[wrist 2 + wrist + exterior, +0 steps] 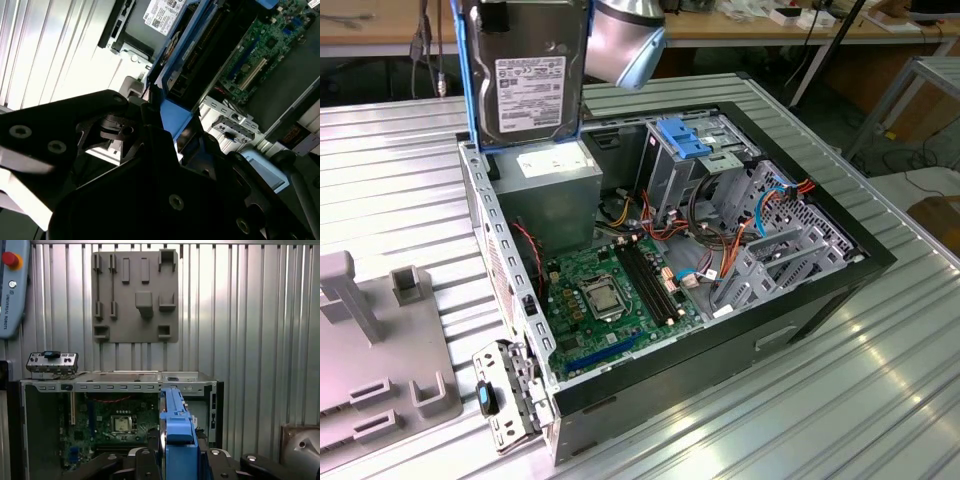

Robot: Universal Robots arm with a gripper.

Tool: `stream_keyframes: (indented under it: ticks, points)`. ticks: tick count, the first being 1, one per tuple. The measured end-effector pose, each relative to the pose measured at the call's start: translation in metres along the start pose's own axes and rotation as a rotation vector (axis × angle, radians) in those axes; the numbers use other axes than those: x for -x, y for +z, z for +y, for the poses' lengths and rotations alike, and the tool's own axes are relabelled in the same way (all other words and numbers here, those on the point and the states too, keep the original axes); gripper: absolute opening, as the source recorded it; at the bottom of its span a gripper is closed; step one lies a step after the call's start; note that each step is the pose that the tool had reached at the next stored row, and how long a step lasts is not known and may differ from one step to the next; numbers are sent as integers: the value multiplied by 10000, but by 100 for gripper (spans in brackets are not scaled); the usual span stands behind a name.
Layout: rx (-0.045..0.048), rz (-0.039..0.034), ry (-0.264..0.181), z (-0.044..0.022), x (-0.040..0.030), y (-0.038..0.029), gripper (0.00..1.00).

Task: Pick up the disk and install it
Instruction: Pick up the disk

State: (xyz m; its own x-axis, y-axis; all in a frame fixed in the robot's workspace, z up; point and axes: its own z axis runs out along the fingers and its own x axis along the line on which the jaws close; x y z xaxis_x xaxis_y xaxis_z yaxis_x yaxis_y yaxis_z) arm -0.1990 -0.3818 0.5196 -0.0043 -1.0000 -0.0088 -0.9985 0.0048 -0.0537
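1. Presently: the claw (177,460) is clamped on the disk (525,70). In the first wrist view, black claw parts sit close against both sides of the disk's blue rail.
2. Disk location: lifted clear of the table (840,420), held in the air. It stands upright on edge, with its labelled face turned toward the exterior camera.
3. In the exterior view the disk hangs at about 11 o'clock from the middle of the computer case (740,350), over the case's far corner. Its lower edge is just above the grey power supply (545,190); I cannot tell whether they touch.
4. A blue rail runs down the disk's edge at its 9 o'clock side in the exterior view.
5. The silver arm joint (625,40) sits just beside the disk, at its 3 o'clock.
6. The case lies on its side with the panel off, resting on the ribbed metal table.
7. Inside the case, exterior view:
   - The green motherboard (610,290) lies at about 7 o'clock from the case's middle.
   - The metal drive cage topped by a blue bracket (685,135) stands at 12 o'clock.
   - Orange and blue cables (775,195) run at 2 o'clock.
8. A grey fixture board (370,350) lies on the table at 9 o'clock from the case, apart from it.
9. A small metal bracket (505,395) hangs at the case's 7 o'clock corner.
10. Status: disk picked up, not yet seated in any bay.
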Motion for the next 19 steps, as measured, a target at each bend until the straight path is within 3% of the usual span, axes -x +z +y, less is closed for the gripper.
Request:
stream_keyframes:
  ticks: [1, 5, 7, 10, 19]
  points:
    - [-1, 0, 1, -91, 1, 8, 37]
    - [-5, 0, 1, -278, 2, 24, 37]
    - [-20, -1, 1, -437, 2, 38, 37]
    - [-25, 4, 0, -480, -2, 43, 37]
    - [-25, 75, -4, -517, -239, 76, 37]
